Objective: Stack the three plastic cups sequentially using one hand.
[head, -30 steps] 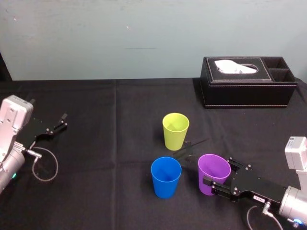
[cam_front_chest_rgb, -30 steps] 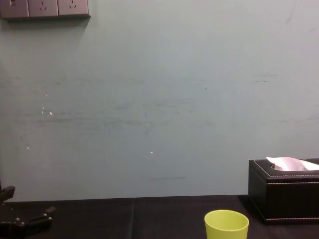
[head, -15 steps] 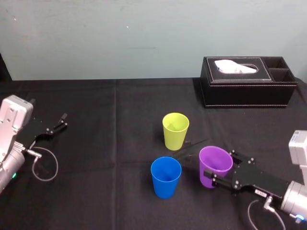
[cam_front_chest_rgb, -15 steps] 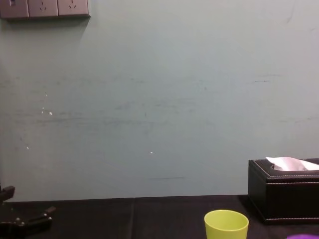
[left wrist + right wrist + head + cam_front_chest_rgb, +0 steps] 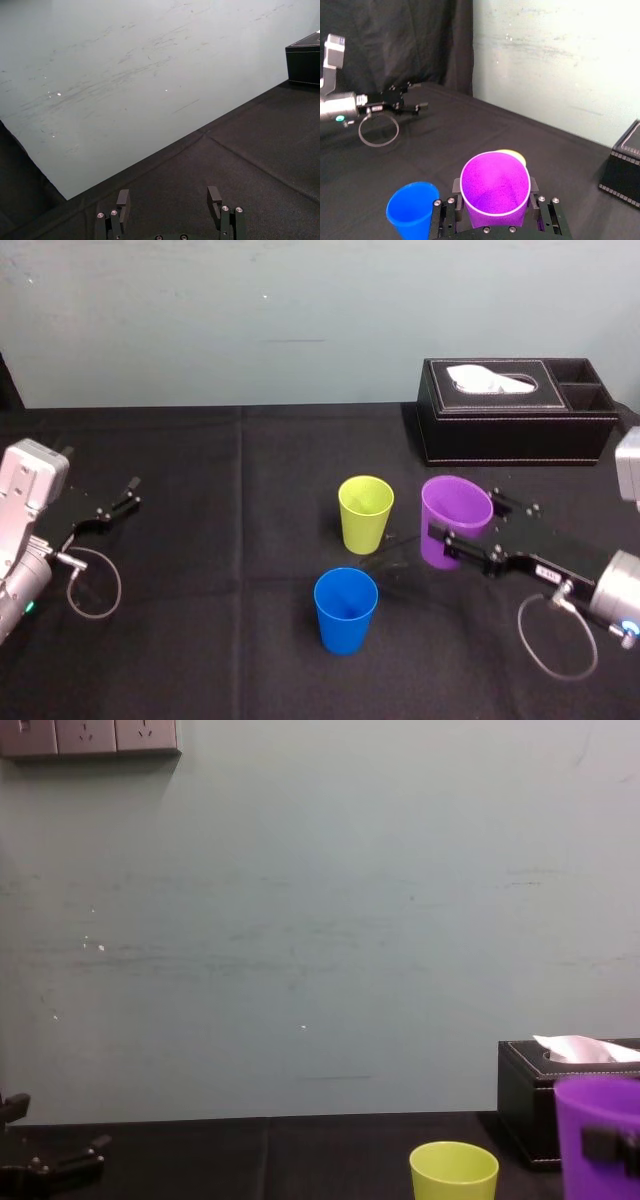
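On a black cloth (image 5: 220, 540) we see a plain lime-green cup (image 5: 366, 512) at the head view's centre, a purple cup (image 5: 456, 520) just right of it and a blue cup (image 5: 346, 609) below them. At upper right we find a black tissue box (image 5: 515, 425) with pale stitching and a white tissue (image 5: 490, 378), against a pale blue-green wall (image 5: 300, 310). The right gripper (image 5: 470, 522) is black with a small white label; the left gripper (image 5: 128, 492) is black too.
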Robot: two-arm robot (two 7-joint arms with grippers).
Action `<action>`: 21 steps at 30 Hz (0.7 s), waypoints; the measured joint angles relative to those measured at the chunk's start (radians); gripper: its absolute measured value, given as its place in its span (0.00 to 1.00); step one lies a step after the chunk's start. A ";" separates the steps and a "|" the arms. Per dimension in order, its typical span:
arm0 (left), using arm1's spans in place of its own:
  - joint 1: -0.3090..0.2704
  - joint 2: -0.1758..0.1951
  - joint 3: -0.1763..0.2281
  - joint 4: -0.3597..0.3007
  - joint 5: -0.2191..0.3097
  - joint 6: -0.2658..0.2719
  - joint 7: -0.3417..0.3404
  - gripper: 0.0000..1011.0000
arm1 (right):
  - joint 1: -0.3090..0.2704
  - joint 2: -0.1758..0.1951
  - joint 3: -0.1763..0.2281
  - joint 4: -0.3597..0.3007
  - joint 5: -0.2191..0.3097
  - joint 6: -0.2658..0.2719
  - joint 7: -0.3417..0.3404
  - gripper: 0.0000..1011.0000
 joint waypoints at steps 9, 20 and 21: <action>0.000 0.000 0.000 0.000 0.000 0.000 0.000 1.00 | 0.108 -0.038 -0.045 0.012 0.010 0.075 -0.028 0.73; 0.000 0.000 0.000 0.000 0.000 0.000 0.000 1.00 | 0.248 -0.101 -0.135 0.087 -0.027 0.132 -0.055 0.73; 0.000 0.000 0.000 0.000 0.000 0.000 0.000 1.00 | 0.264 -0.110 -0.145 0.099 -0.034 0.137 -0.058 0.73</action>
